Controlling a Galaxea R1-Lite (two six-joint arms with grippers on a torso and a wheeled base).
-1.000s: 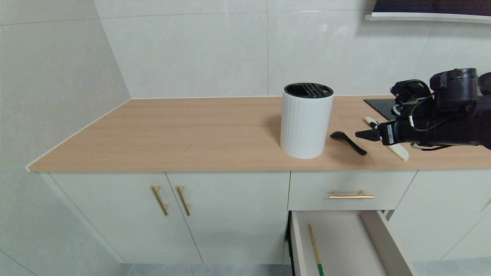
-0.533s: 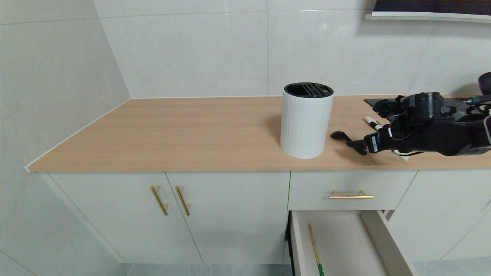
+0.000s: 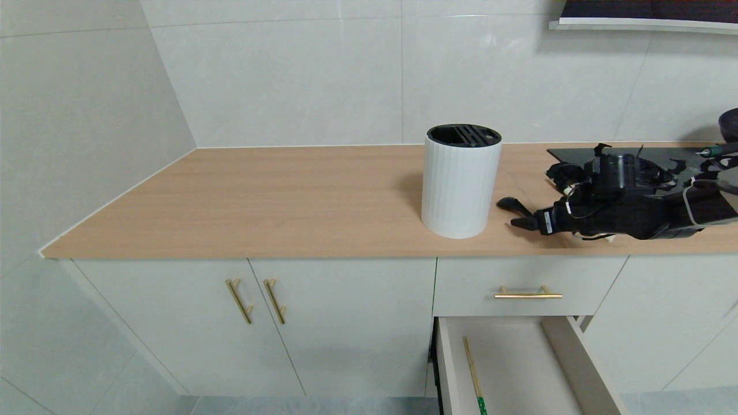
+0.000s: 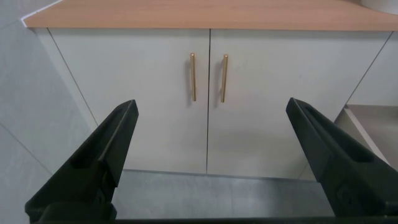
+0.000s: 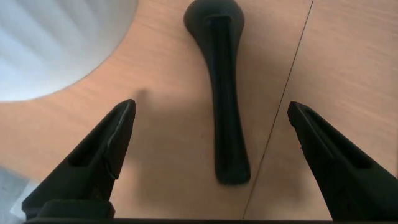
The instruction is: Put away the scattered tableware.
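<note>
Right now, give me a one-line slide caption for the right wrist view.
Right gripper, jaws open, frames the black spoon on the wooden counter beside the white holder.

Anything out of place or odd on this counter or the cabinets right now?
Yes. A black spoon lies loose on the counter beside the white holder, under the open right gripper, not yet put away. Below, one drawer stands pulled out with chopsticks lying along its side. Nothing looks spilled or broken.
</note>
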